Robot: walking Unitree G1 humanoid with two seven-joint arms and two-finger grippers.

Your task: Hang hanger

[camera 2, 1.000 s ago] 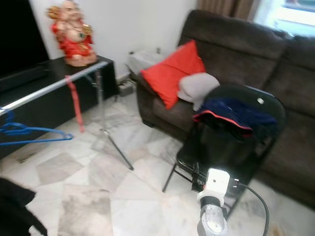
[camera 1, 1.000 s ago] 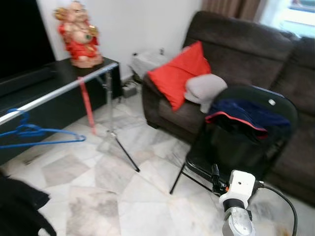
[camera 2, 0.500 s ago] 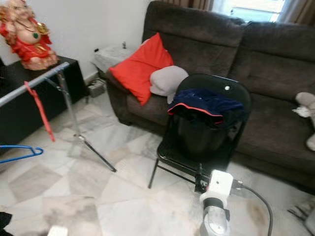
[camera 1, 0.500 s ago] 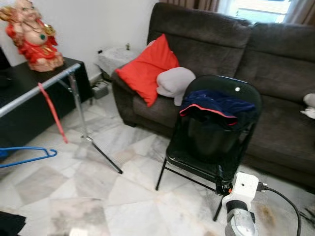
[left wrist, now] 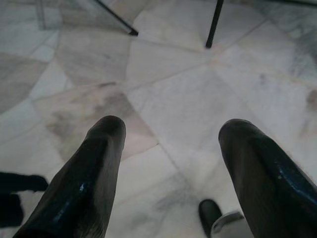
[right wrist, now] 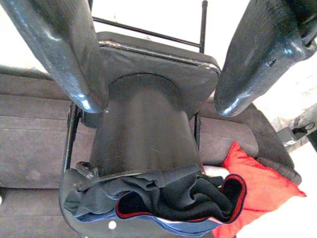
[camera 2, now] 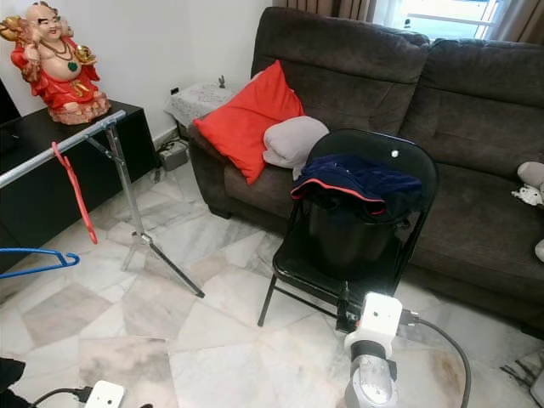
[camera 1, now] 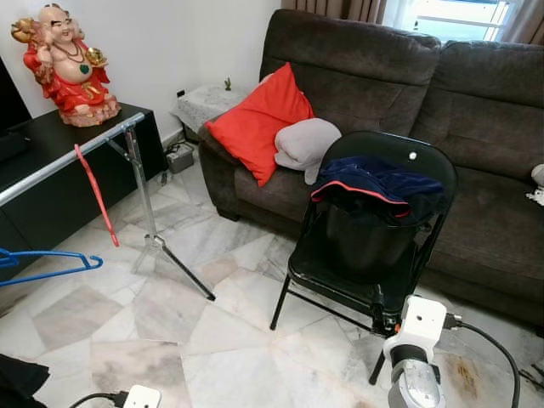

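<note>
Standing before the dark sofa [camera 1: 476, 110] is one black folding chair [camera 1: 365, 255], a navy garment with red trim [camera 1: 378, 187] draped over the black bin on its seat. Two cushions lie on the sofa beside the chair, one red cushion [camera 1: 255, 123] and one grey cushion [camera 1: 306, 143]. Left of the chair stands a metal clothes rail [camera 1: 76, 157] on a tripod foot, carrying two hangers: a red hanger [camera 1: 95, 194] and, farther from the chair, a blue hanger [camera 1: 47, 259]. A red figurine [camera 1: 68, 64] sits on the black surface [camera 1: 51, 183] behind the rail. The right tool [right wrist: 158, 64] points at the chair seat, fingers spread, holding nothing. The left tool [left wrist: 171, 168] hangs over the marble floor [left wrist: 168, 89], released and empty; a small dark object near it is probably a plug.
</note>
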